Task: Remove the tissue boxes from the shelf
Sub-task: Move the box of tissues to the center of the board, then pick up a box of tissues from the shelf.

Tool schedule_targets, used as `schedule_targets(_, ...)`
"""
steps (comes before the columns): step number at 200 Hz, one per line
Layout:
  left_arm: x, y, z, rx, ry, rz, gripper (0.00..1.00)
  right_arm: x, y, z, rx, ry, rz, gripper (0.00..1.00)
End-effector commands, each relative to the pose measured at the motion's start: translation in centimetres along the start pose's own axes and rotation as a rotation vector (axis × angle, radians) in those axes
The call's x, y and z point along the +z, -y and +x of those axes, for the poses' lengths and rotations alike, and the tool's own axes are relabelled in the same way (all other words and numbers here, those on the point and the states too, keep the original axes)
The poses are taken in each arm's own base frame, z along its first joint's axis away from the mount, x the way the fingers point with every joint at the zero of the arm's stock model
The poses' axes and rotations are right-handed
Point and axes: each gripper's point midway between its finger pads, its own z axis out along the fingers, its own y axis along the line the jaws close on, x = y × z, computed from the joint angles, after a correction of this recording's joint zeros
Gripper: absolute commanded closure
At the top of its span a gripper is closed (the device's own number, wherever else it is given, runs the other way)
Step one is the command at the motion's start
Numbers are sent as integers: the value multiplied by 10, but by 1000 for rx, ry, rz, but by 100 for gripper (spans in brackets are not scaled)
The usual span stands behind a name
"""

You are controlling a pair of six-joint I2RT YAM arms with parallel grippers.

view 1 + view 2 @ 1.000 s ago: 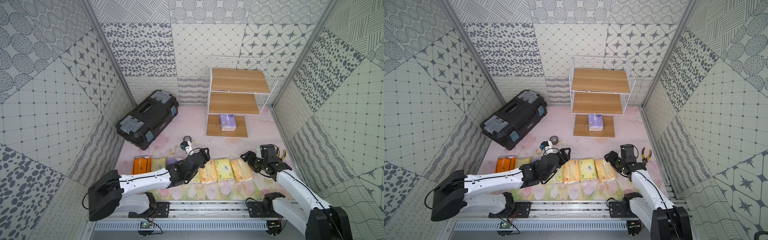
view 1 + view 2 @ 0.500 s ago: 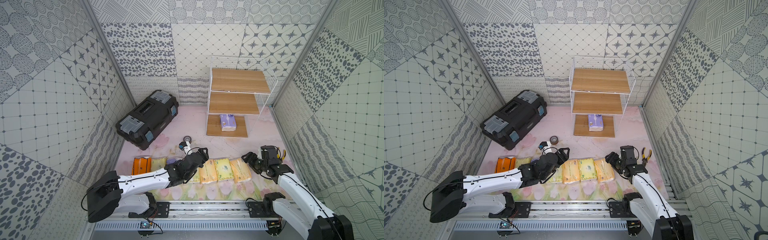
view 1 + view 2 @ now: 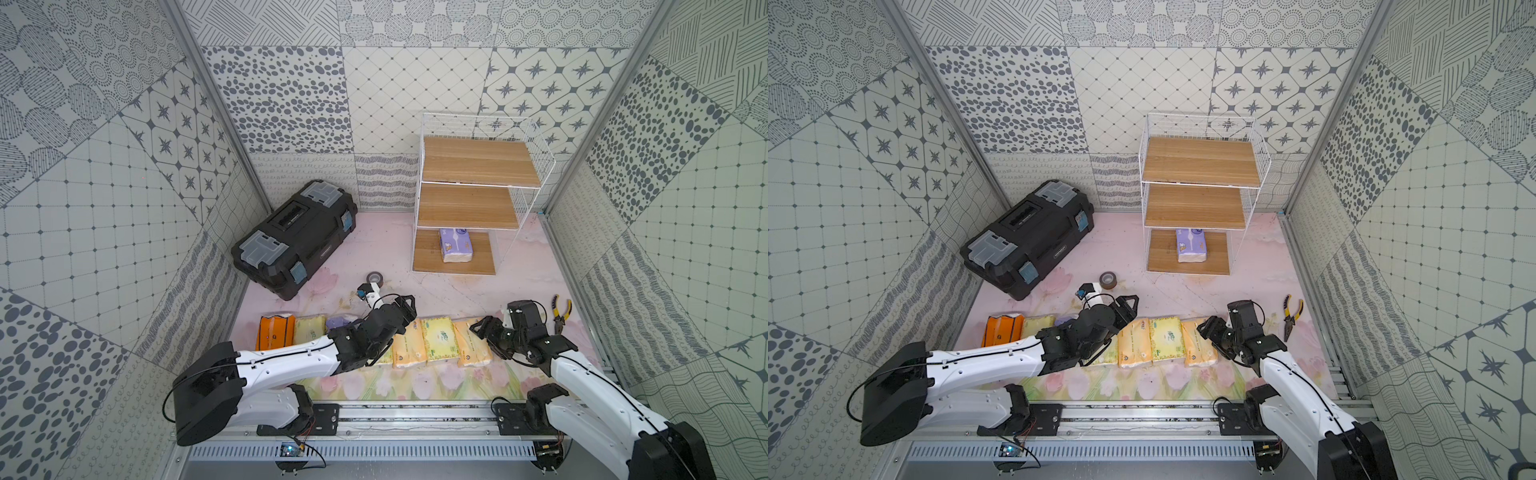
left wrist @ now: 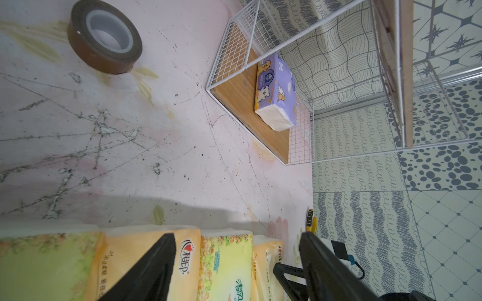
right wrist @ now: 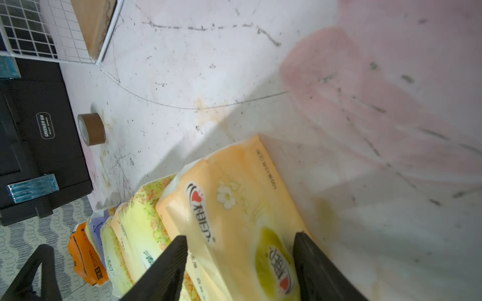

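One purple tissue pack [image 3: 456,246] [image 3: 1191,246] [image 4: 276,93] lies on the lowest board of the white wire shelf [image 3: 428,259] [image 3: 1160,259]; the two upper boards are bare. Several more packs lie in a row on the floor in front: an orange one [image 3: 274,336], yellow-green ones [image 3: 438,340], and a purple one partly under my left arm. My left gripper [image 3: 405,305] [image 4: 236,234] hangs open above the row, aimed at the shelf. My right gripper [image 3: 482,328] [image 5: 240,235] is part open over the rightmost yellow-orange pack [image 3: 471,347] [image 5: 234,198], and the pack rests against its neighbour.
A big black toolbox [image 3: 295,237] stands at the back left. A brown tape roll [image 3: 376,277] [image 4: 104,36] lies between the toolbox and the shelf. Yellow-handled pliers [image 3: 561,311] lie by the right wall. Patterned walls close in on three sides.
My right gripper and the yellow-orange pack have shifted slightly left, toward the row. The left arm has hardly moved.
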Motion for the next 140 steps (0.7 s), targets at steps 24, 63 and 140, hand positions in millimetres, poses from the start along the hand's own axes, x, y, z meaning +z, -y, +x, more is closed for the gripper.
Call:
schedule_targets(24,-2,-8,-7,-31,11,-7,21,-20,2,-39,-65,202,111,31)
schedule_targets(63,-4,-22,-14,-69,18,-19,20,-41,-25,-67,-108,340,58,32)
schedule_targets(140,1,-34,-24,-111,22,-10,19,1,-114,-75,-43,344,-191,37)
